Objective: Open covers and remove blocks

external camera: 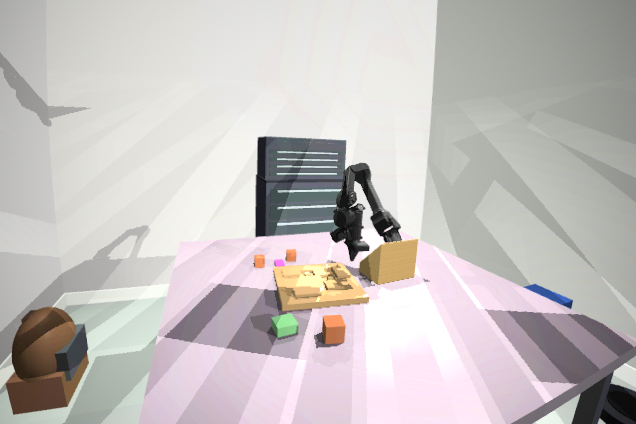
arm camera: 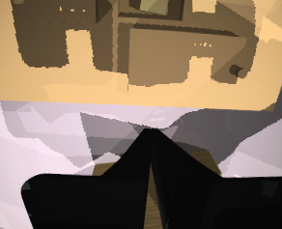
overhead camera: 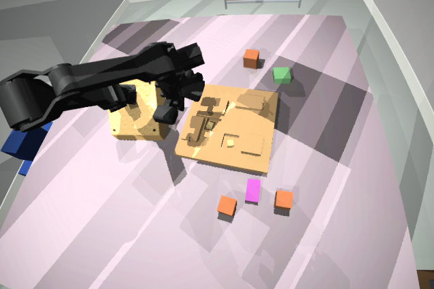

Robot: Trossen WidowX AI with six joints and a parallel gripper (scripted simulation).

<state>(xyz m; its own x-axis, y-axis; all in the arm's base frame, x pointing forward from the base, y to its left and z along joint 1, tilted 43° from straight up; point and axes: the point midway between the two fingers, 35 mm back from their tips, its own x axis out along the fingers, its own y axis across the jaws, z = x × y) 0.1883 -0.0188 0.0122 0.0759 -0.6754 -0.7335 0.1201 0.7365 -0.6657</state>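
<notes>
We hold our gripper (overhead camera: 177,103) (external camera: 352,258) (arm camera: 150,135) pinched shut on nothing, just beside the puzzle board (overhead camera: 259,120) (external camera: 354,297) (arm camera: 51,93). Five blocks (overhead camera: 251,58) (external camera: 333,329) sit on the table (overhead camera: 157,225) (external camera: 411,372) (arm camera: 17,158) off the board. If we swing back too low, our tips could bump the near cover (overhead camera: 197,129) (external camera: 339,271) (arm camera: 167,57) shut.

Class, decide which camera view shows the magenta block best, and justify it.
The top view: the magenta block appears whole, between two orange blocks. The exterior view shows only a small sliver beyond the board; the wrist view lacks it.
</notes>
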